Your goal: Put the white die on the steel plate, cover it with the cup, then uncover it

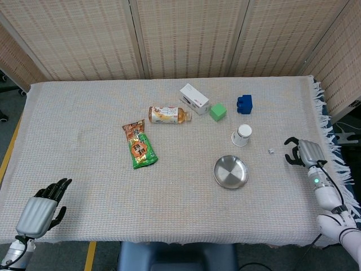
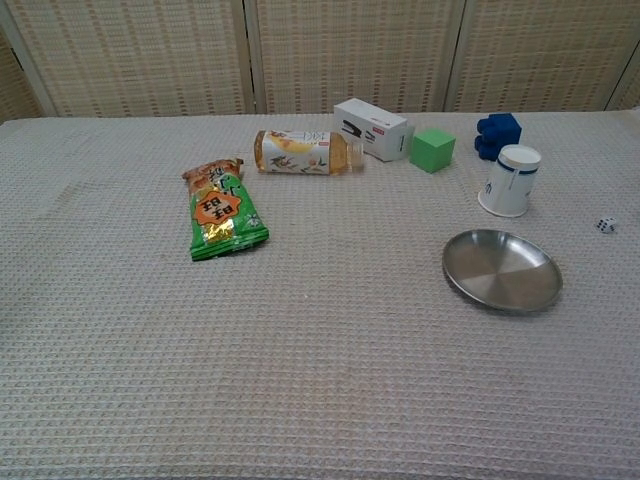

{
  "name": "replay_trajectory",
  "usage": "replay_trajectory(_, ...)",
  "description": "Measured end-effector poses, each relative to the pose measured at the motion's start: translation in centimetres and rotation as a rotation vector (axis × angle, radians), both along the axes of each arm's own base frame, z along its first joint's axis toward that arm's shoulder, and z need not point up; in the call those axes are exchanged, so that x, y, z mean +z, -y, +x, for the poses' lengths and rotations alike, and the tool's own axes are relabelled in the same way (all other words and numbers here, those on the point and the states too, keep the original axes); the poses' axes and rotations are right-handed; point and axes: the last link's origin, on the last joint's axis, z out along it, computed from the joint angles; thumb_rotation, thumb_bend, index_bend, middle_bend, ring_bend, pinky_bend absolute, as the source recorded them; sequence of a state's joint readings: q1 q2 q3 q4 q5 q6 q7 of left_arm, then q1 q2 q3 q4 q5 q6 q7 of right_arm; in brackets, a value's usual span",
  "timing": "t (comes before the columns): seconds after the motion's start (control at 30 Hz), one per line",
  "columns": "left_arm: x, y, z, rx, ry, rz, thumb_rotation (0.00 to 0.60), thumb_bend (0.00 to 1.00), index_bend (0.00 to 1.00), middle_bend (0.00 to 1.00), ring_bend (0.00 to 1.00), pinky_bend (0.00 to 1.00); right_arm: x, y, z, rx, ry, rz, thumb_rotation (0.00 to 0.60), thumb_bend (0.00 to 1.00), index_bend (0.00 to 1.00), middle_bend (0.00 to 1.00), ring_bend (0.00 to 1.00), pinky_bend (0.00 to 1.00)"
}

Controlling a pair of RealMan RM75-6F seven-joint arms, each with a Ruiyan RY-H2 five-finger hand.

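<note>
The small white die (image 1: 271, 151) (image 2: 605, 226) lies on the cloth, right of the round steel plate (image 1: 230, 172) (image 2: 502, 271). A white paper cup (image 1: 242, 135) (image 2: 509, 180) stands upside down just behind the plate. My right hand (image 1: 301, 152) hovers a short way right of the die with its fingers apart and curved, holding nothing. At the table's front left corner, my left hand (image 1: 42, 208) hovers empty with its fingers straight and close together. Neither hand shows in the chest view.
A green snack packet (image 1: 139, 145), a tea bottle lying on its side (image 1: 167, 114), a white box (image 1: 194, 99), a green cube (image 1: 218, 112) and a blue block (image 1: 244, 104) lie across the back half. The fringed cloth edge (image 1: 326, 118) runs down the right.
</note>
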State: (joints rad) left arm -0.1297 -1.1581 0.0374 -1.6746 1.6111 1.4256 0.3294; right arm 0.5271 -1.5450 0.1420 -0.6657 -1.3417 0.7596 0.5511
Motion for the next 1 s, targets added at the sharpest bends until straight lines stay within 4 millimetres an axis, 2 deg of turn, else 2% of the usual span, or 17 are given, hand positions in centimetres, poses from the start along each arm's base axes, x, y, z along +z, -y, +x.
replay_trajectory(0.47,-0.1,-0.1,0.0,0.008,0.0,-0.006,0.6,0.45,0.07,0.1,0.19,0.36,-2.4,0.6,-0.2,-0.033,-0.02,-0.023,0.6,0.29,0.42,0.87,0.94,0.81)
replay_trajectory(1.0,0.1,0.0,-0.1,0.007,0.005,0.002,0.6,0.45,0.07,0.1,0.19,0.36,-3.2,2.1,1.8,-0.038,-0.007,0.004,0.6,0.3,0.43,0.87,0.94,0.81)
